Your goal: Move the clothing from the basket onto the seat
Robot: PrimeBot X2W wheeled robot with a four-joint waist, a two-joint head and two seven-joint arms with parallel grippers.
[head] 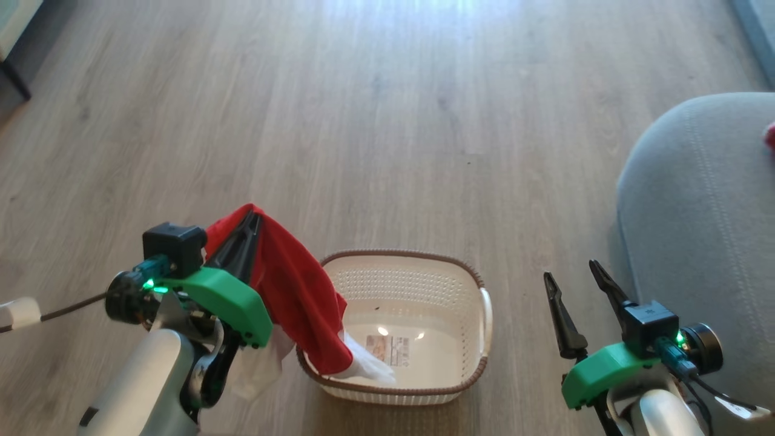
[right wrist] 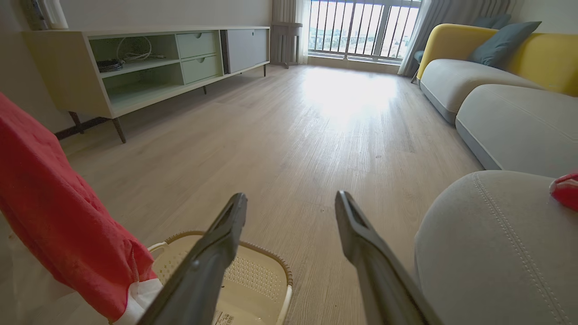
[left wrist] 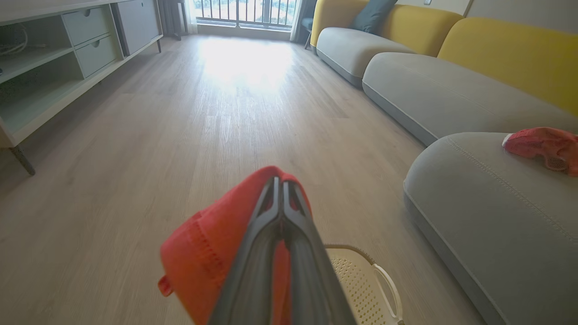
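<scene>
Your left gripper pinches the clothing shut between its fingers, at the left rim of the basket. The white hem trails inside, partly hidden behind the arm. Your right gripper stands wide and empty beside the seat, where a second red garment is cut off at the frame edge.
</scene>
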